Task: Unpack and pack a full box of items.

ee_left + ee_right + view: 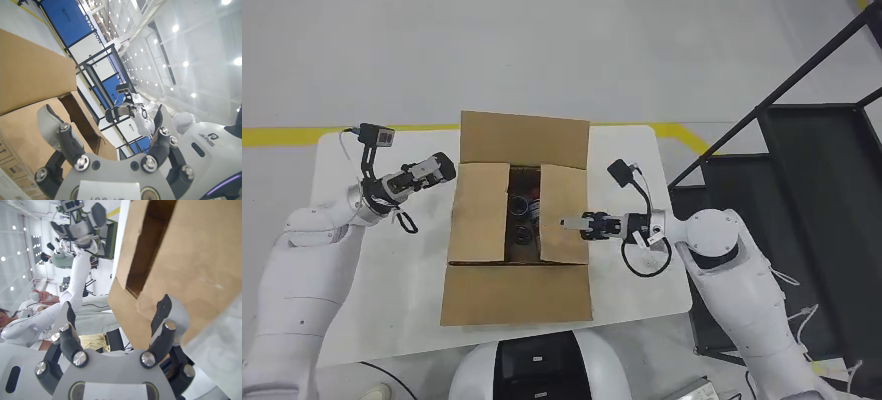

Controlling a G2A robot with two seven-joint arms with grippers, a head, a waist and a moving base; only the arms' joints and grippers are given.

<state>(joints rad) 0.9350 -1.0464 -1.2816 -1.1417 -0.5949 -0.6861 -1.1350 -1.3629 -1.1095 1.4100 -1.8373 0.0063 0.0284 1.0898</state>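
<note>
From above, a white worktop (352, 240) carries a brown cardboard box (482, 215) at its middle. The box's far flap lies towards the worktop's far edge and its near flap reaches the near edge. The two side flaps lean partly over the opening, and in the gap between them sit dark items (522, 220), too small to tell apart. The left end effector (442, 166) hangs just beside the box's left side, apart from the cardboard. The right end effector (572, 222) lies over the right side flap. Around the worktop runs a grey floor (642, 60), with a yellow floor line (282, 135) beyond the far edge and black metal steps (802, 170) past the right edge.

In the left wrist view, the left end effector (103, 111) has its fingers spread wide with nothing between them, and the box (28, 75) rises close by. Behind stand blue and white partition panels (79, 24) under rows of ceiling lights (175, 28).

In the right wrist view, the right end effector (117, 304) is likewise spread apart and holds nothing. One finger (164, 311) lies against the box (189, 262) flap; whether it touches, I cannot tell.
</note>
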